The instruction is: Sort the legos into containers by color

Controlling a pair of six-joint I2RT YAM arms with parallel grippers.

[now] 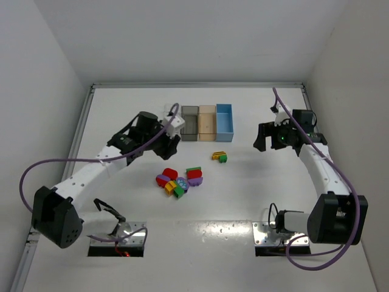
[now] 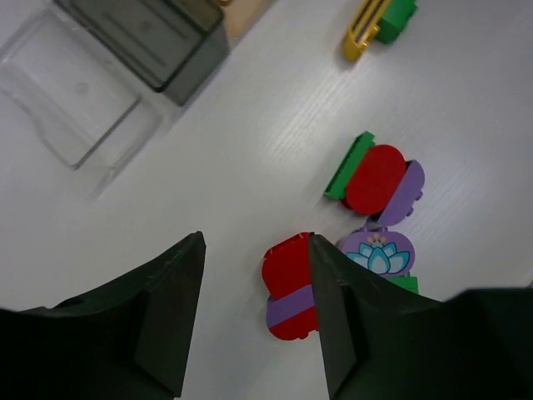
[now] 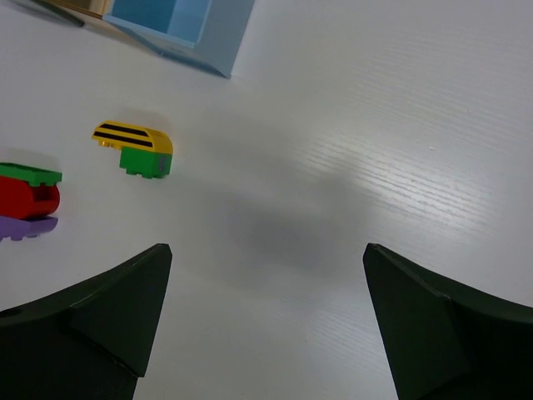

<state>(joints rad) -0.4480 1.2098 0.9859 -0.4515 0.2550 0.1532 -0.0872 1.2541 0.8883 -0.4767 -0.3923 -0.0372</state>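
- The left gripper [image 2: 254, 242] has its jaws partly apart and grasps nothing. It hangs above the table [image 1: 255, 194], between the clear bin [image 2: 75, 92] and the legos [image 1: 179, 180].
- The right gripper [image 3: 266, 254] is released, jaws spread wide, over the table to the right of the yellow-and-green pair [image 1: 219, 156].
- The legos — red, purple, green and yellow — lie bunched mid-table, with the yellow-and-green pair apart from them.
- The bins stand side by side at the far side — clear, then the smoky grey bin [image 1: 189, 125], the tan bin [image 1: 207, 125] and the light blue bin [image 1: 225, 125].
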